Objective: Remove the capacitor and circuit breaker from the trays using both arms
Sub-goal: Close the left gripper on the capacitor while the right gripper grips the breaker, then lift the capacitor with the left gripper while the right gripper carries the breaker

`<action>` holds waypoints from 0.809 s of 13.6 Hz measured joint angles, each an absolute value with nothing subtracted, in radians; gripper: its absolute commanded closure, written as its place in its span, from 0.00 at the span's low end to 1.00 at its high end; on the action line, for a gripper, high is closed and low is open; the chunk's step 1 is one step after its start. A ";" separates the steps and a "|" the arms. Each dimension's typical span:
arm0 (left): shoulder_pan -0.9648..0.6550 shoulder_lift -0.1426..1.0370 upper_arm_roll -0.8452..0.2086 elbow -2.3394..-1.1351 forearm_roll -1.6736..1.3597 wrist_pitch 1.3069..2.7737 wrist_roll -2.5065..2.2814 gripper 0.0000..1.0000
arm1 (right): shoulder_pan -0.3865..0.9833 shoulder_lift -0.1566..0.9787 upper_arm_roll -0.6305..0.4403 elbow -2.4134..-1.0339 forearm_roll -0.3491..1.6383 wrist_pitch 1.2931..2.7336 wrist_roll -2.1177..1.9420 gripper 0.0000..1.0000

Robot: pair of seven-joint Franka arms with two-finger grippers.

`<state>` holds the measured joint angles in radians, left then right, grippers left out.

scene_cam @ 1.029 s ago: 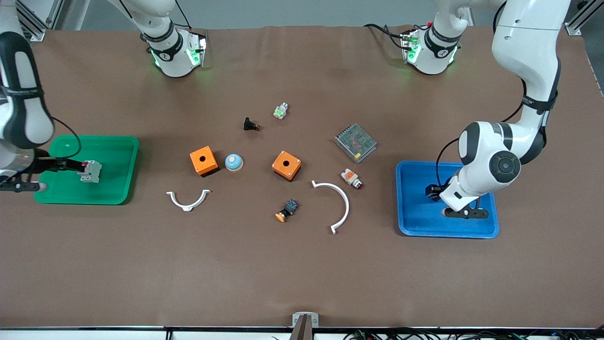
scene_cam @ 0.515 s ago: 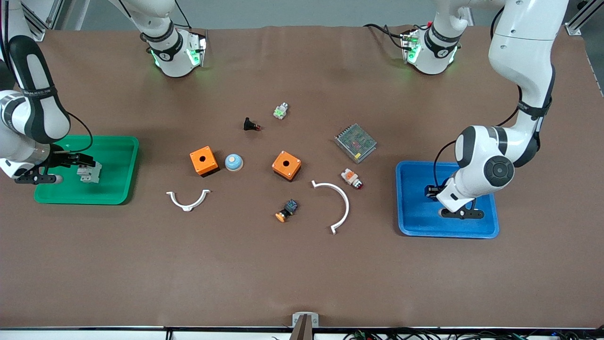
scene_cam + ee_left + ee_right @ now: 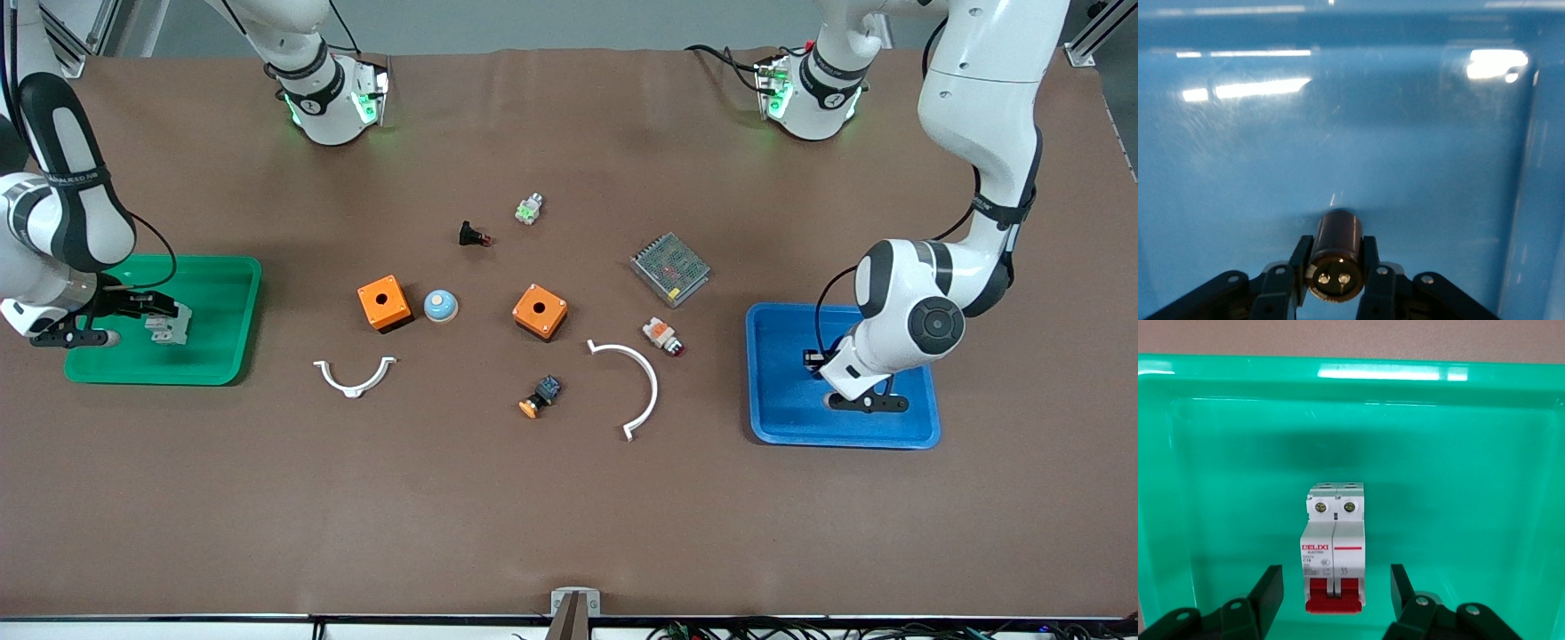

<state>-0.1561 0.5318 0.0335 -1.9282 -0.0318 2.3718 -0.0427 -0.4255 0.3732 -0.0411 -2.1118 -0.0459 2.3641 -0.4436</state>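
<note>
The left gripper (image 3: 1333,280) has just clamped the capacitor (image 3: 1335,255); the right gripper (image 3: 1333,597), fingers apart, is closing around the breaker (image 3: 1334,547). Lifting can follow.

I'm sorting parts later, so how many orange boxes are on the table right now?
2. One orange box sits beside the blue dome button, toward the right arm's end. The other orange box lies mid-table, beside the larger white curved bracket. None looks hidden.
</note>
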 measured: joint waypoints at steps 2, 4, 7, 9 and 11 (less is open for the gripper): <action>-0.158 0.505 0.029 -1.898 -0.032 2.350 -0.042 1.00 | -0.426 0.388 -0.041 -2.110 -0.046 2.381 -0.444 0.61; -0.163 0.462 -0.003 -1.853 -0.032 2.266 -0.043 1.00 | -0.426 0.397 -0.041 -2.105 -0.046 2.382 -0.451 0.66; -0.174 0.422 -0.092 -1.802 -0.032 2.182 -0.086 1.00 | -0.426 0.398 -0.039 -2.099 -0.046 2.380 -0.459 0.70; -0.185 0.422 -0.152 -1.795 -0.032 2.180 -0.151 1.00 | -0.425 0.394 -0.032 -2.075 -0.046 2.339 -0.460 0.70; -0.220 0.433 -0.195 -1.794 -0.032 2.180 -0.236 1.00 | -0.413 0.365 -0.023 -2.016 -0.046 2.207 -0.462 0.70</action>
<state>-0.2195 0.4326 -0.1951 -1.7943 -0.0320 2.1799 -0.2361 -0.4129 0.3649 -0.0233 -2.0164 -0.0459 2.2075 -0.4617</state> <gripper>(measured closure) 0.656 0.599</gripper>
